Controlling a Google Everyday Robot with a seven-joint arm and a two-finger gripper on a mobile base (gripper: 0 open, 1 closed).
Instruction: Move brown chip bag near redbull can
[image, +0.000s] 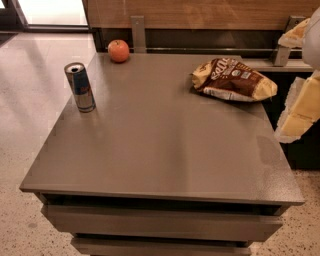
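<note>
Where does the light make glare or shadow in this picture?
Camera view: light glares off the floor top left; a soft sheen crosses the table; the chip bag casts a small shadow; the gripper, at the right edge, looks brightly lit.

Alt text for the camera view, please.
The brown chip bag lies at the grey table's far right; the redbull can stands near its left edge, an apple behind. The gripper hangs beyond the right edge, near the bag.

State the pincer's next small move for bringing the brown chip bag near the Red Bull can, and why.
Probably reach left onto the brown chip bag: the pincer hangs open off the right side of the table, empty, and the bag lies far from the Red Bull can.
</note>
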